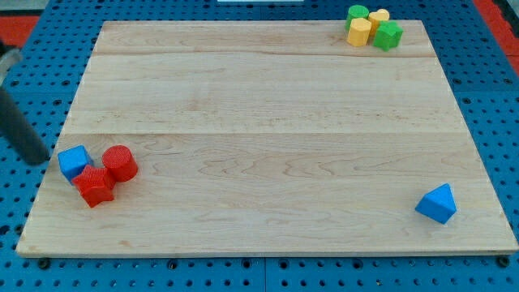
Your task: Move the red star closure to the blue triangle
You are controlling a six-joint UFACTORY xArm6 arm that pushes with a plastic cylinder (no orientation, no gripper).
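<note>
Red star (95, 186) at tabletop (268, 138) 8 o'clock corner, touching blue cube (73, 162) and red cylinder (120, 162). Blue triangle (437, 203) at 4 o'clock, well apart. My tip (36, 159), no fingers, holds nothing, just beside cube, 9 o'clock side.

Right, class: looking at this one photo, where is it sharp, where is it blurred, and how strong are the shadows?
In the camera view the rod at the view's left is smeared by blur, its tip ending just left of the blue cube; the red star, red cylinder and blue triangle look crisp; lighting is even, shadows faint, with no glare on the wooden board.
</note>
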